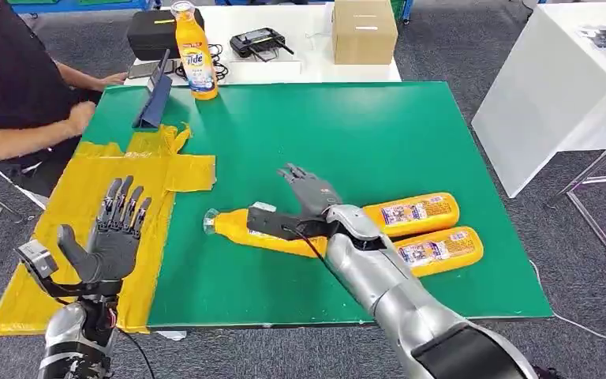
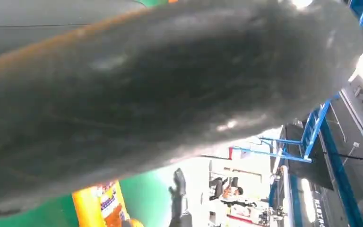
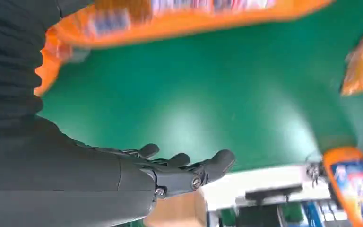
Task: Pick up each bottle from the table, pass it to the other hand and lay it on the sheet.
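Three orange bottles lie on the green table (image 1: 379,126). The nearest bottle (image 1: 237,227), clear cap to the left, lies partly under my right wrist. The other two (image 1: 410,213) (image 1: 439,250) lie side by side to its right. A fourth orange bottle (image 1: 197,55) stands upright at the far edge. My right hand (image 1: 309,189) is flat above the table just beyond the nearest bottle (image 3: 194,19), fingers (image 3: 189,170) spread and holding nothing. My left hand (image 1: 116,230) is raised upright over the yellow sheet (image 1: 87,181), fingers apart and empty.
A person (image 1: 16,87) sits at the far left corner with hands near the sheet. A blue stand (image 1: 154,99) sits beside the upright bottle. Behind the green table are a black case (image 1: 154,31) and a cardboard box (image 1: 363,30). A white table (image 1: 560,79) stands to the right.
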